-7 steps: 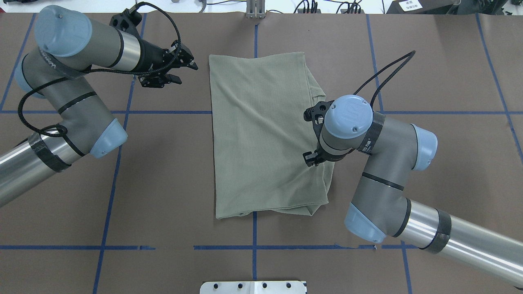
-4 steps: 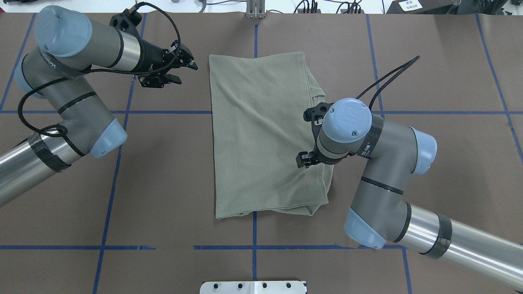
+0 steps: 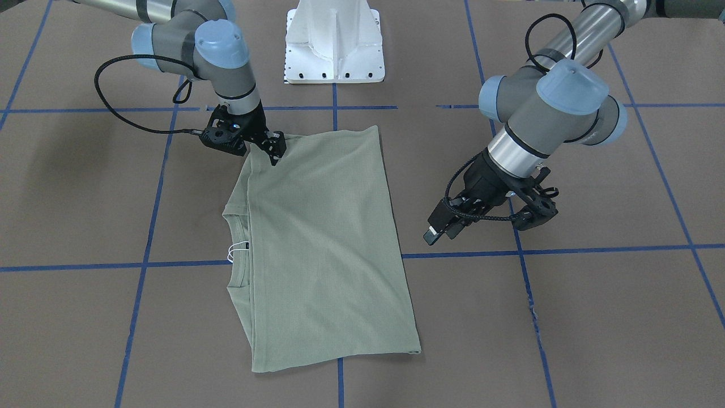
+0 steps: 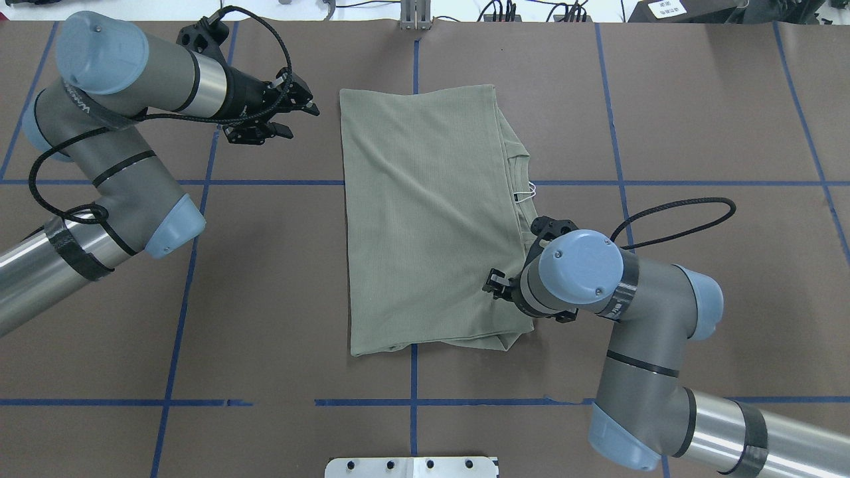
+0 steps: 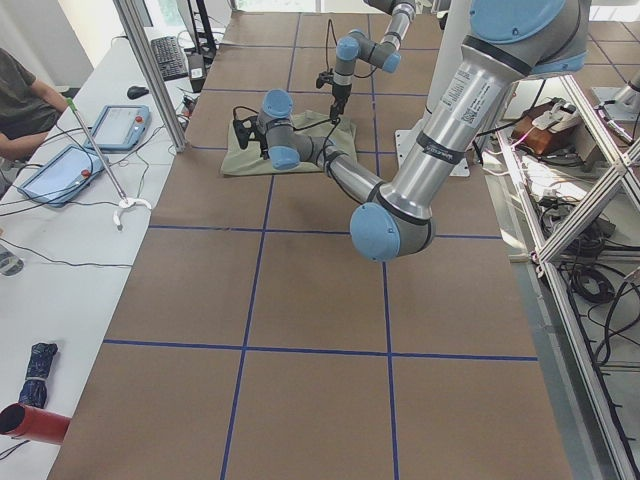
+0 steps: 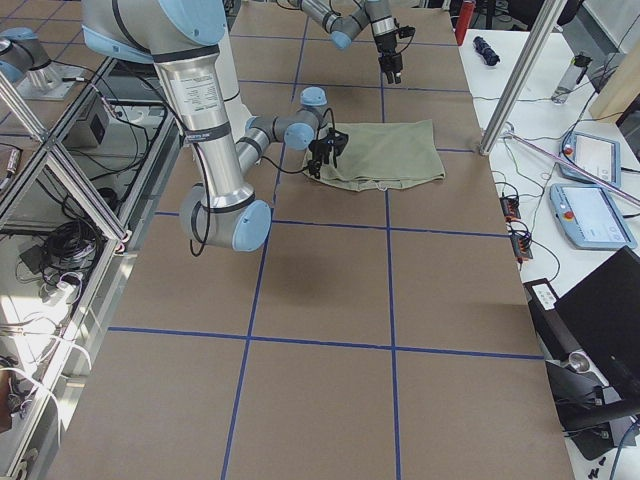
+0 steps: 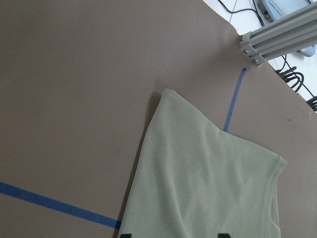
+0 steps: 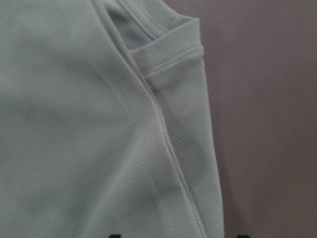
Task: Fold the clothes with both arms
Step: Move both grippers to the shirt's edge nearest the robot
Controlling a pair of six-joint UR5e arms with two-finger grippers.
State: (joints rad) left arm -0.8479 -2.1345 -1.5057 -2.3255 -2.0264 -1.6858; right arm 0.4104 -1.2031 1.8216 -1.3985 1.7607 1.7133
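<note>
Front-facing view: the folded shirt [image 3: 323, 243] lies mid-worktop [image 3: 566, 317], with bare brown surface open on every side out to the edges. The right gripper [image 3: 274, 150] stands at the shirt's corner nearest the robot's right; contact is unclear. The left gripper [image 3: 447, 224] hangs well apart, off the shirt's left edge.

Overhead: the right wrist hides its jaws; the left jaws stand wide, empty.

Side views: both claws are too small to judge.

Left wrist view: a far shirt corner lies ahead.

Right wrist view: jaw ends barely show at the bottom, wide apart astride the shirt's edge beside the neckline.
</note>
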